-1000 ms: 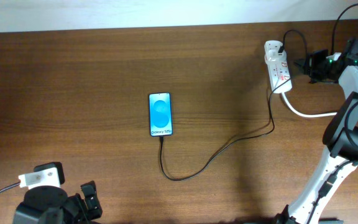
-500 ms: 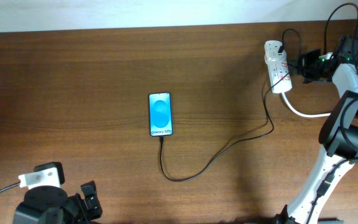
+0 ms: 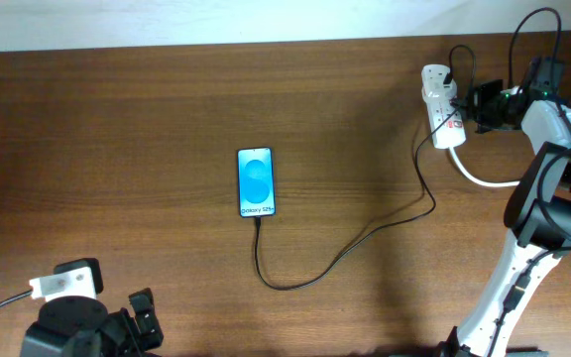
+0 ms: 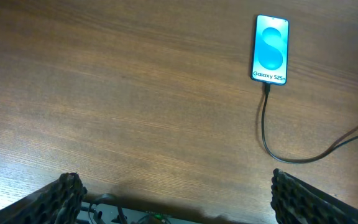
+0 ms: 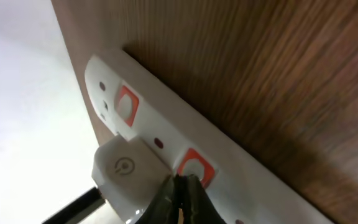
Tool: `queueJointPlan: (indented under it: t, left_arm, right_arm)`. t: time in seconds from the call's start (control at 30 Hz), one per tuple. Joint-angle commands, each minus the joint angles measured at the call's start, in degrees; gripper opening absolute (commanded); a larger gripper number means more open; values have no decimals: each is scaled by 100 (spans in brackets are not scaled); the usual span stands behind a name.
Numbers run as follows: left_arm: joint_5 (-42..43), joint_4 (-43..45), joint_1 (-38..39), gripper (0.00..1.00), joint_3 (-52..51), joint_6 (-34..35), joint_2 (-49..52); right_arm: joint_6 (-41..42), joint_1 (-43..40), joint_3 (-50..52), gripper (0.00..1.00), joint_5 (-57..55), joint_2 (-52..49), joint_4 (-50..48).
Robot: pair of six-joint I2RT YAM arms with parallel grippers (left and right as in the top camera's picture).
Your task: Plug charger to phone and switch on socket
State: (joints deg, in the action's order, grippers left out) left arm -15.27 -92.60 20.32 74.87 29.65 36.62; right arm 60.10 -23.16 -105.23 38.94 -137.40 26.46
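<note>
Leftward across the upper right of the overhead view, the right hand [image 3: 476,103] has crossed the gap it kept a second ago and now sits against the right side of the socket [image 3: 442,109]. The black lead beside the strip has bowed slightly. The phone [image 3: 256,181] lies mid-counter [image 3: 117,119] with its screen lit. The charger [image 3: 310,270] runs from its lower end in a loop up to the strip, so the plugging looks done and only the switch remains. The left hand [image 3: 142,315] is parked at the lower left, well apart from everything. Bare wood lies all around the phone.

From the left wrist, that hand's fingers stand wide apart in the bottom corners with nothing between them. The phone is at the upper right, with the lead entering its lower end.

From the right wrist, the fingers are pressed together into one point. Their tip is at a red-framed switch [image 5: 193,167], just beside a white plug [image 5: 123,171]. Whether it is pressing down I cannot tell. The counter's edge runs close behind the strip at the left of the frame, leaving little room there. The wood side is open.
</note>
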Motion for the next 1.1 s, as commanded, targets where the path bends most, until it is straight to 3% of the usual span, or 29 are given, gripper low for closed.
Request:
queueJointPlan:
  t: [0.0, 0.5, 1.07]
  left_arm:
    - [-83, -7, 31, 99, -15, 52, -22]
    - [-83, -7, 31, 100, -15, 52, -22]
    - [-83, -7, 31, 99, -15, 52, -22]
  right_arm:
    - [68, 103, -81, 4, 2, -94, -140]
    - [267, 120, -81, 4, 444, -94, -398]
    - [254, 295, -81, 4, 367, -98, -24]
